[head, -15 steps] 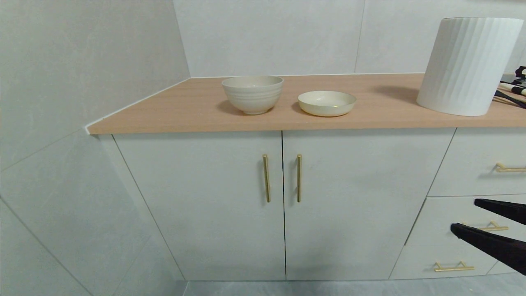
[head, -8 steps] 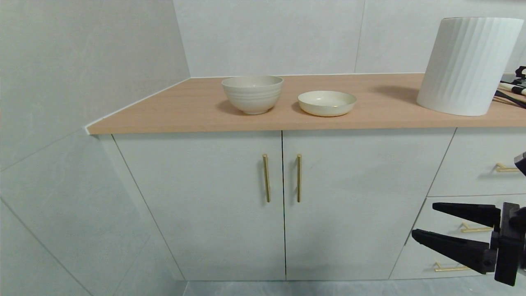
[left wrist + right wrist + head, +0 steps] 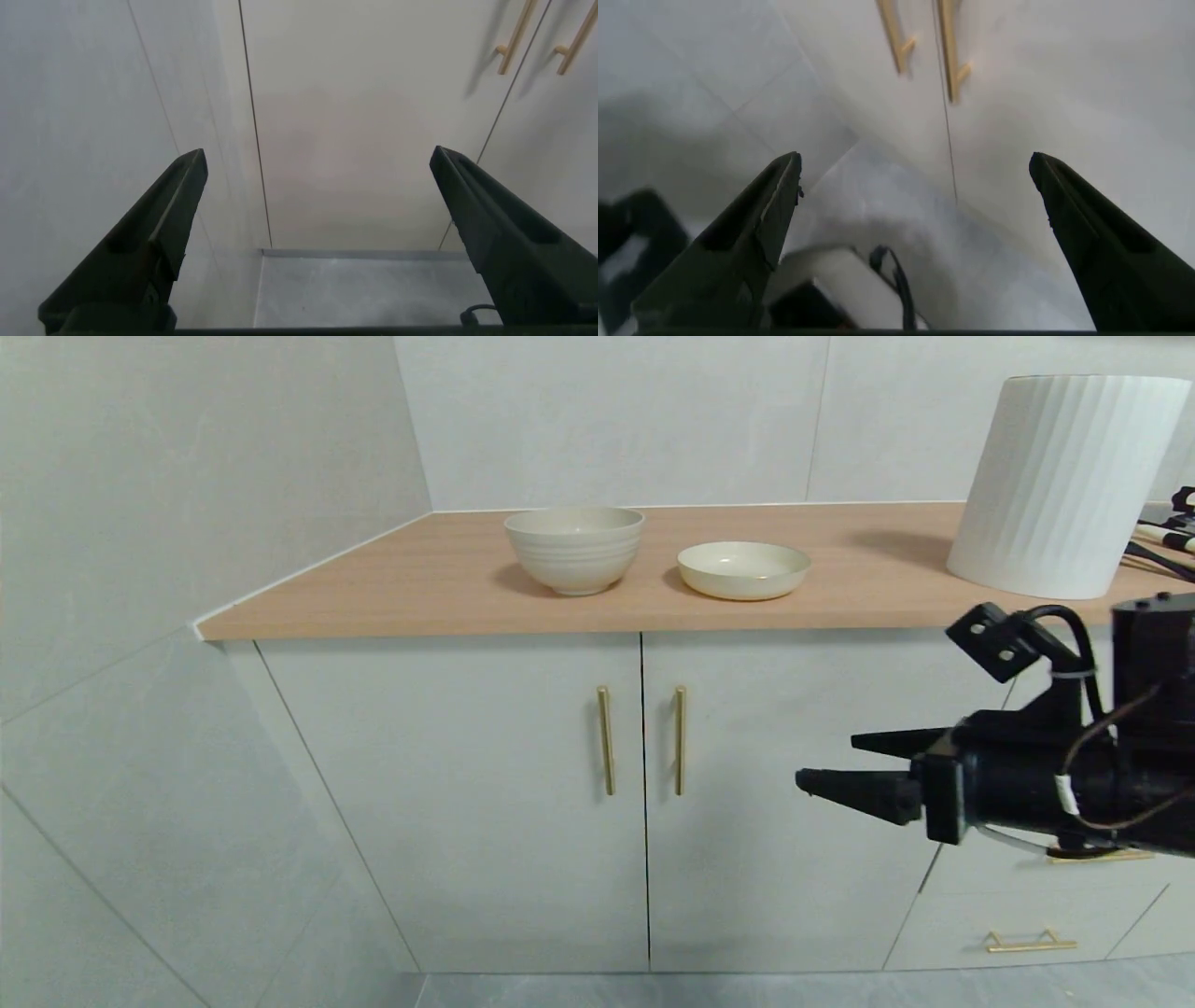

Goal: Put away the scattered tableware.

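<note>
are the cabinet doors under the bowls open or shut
Shut. Both cabinet doors lie flush, with only a thin seam between their gold handles.

A wooden counter ran across the upper half of the head view, meeting pale tiled walls at the back and on the left. At the upper right a tall white ribbed cylinder stood on it, with dark-tipped utensils lying just beside it at the right edge. At the lower right a drawer bore a brass handle, and grey floor showed along the bottom edge.
</note>
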